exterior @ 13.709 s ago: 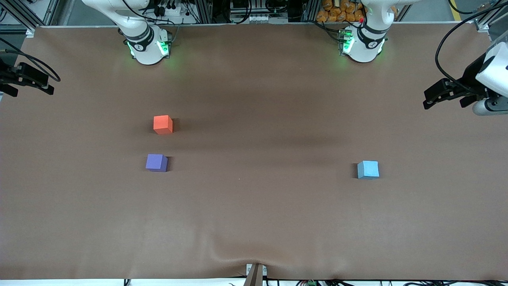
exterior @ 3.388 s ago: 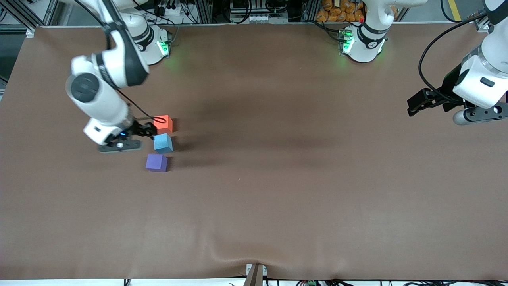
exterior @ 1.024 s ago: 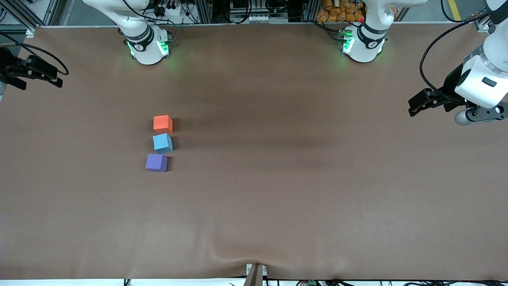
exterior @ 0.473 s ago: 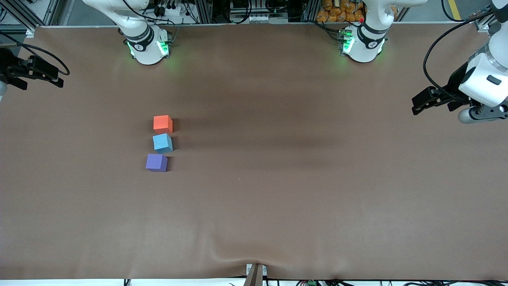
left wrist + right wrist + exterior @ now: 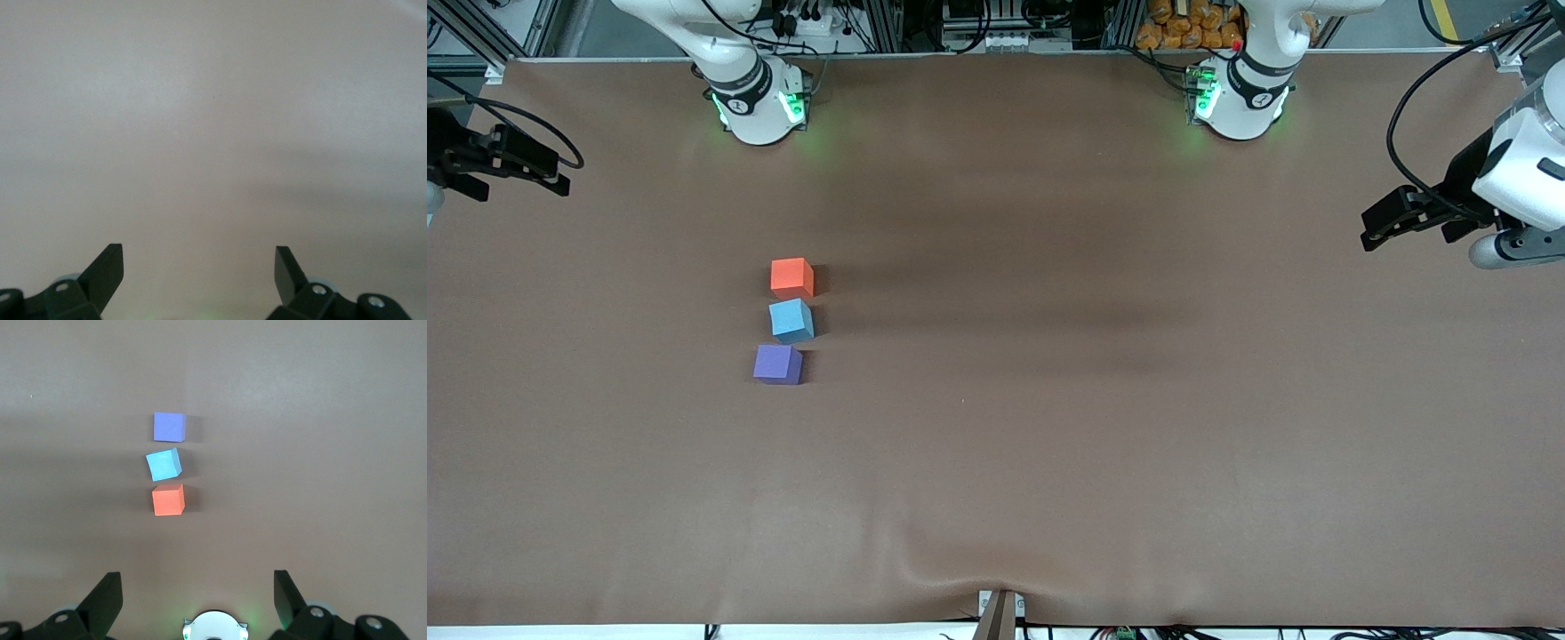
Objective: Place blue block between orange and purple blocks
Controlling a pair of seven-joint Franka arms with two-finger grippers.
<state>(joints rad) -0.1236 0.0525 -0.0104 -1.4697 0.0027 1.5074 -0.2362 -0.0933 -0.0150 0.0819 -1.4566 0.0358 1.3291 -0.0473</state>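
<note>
The light blue block (image 5: 791, 320) rests on the table between the orange block (image 5: 791, 277) and the purple block (image 5: 777, 364), in one row, turned slightly askew. The orange block is farthest from the front camera and the purple one nearest. The right wrist view shows the same row: the purple block (image 5: 169, 427), the blue block (image 5: 164, 464) and the orange block (image 5: 167, 500). My right gripper (image 5: 559, 175) is open and empty, up over the right arm's end of the table, and also shows in its wrist view (image 5: 199, 587). My left gripper (image 5: 1371, 229) is open and empty over the left arm's end, with only bare cloth in its wrist view (image 5: 199, 263).
The brown cloth (image 5: 1049, 427) covers the whole table, with a wrinkle at its front edge. The two arm bases (image 5: 758, 102) (image 5: 1240, 98) stand along the edge farthest from the front camera. The right arm's base (image 5: 215, 628) shows in the right wrist view.
My left gripper has hardly moved. The right gripper and the orange and purple blocks have not moved; the light blue block has moved into the row between those two blocks.
</note>
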